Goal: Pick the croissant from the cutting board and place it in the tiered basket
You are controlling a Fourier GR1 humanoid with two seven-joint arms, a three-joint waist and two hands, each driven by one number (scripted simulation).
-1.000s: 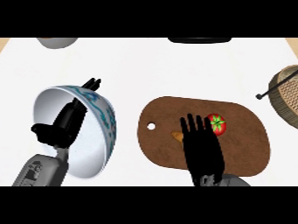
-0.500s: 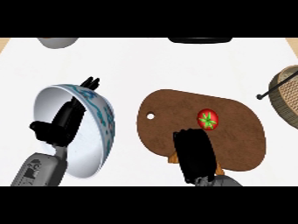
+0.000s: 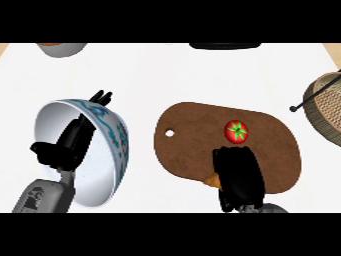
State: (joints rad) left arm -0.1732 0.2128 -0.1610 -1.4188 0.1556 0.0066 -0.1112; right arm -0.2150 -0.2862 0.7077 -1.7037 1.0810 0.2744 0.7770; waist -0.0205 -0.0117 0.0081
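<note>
Right hand point(image 3: 237, 172): fingers curled over the golden-brown croissant point(image 3: 213, 180), which lies at the near edge of the brown wooden cutting board point(image 3: 195, 145), beside a red tomato point(image 3: 236, 131). Left hand point(image 3: 68, 144): relaxed, inside a blue-patterned white bowl point(image 3: 106, 150). Wicker tiered basket point(image 3: 334, 112): far right

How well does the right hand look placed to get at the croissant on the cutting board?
Probably well: the right hand already lies over the croissant, hiding most of it, on the cutting board.
</note>
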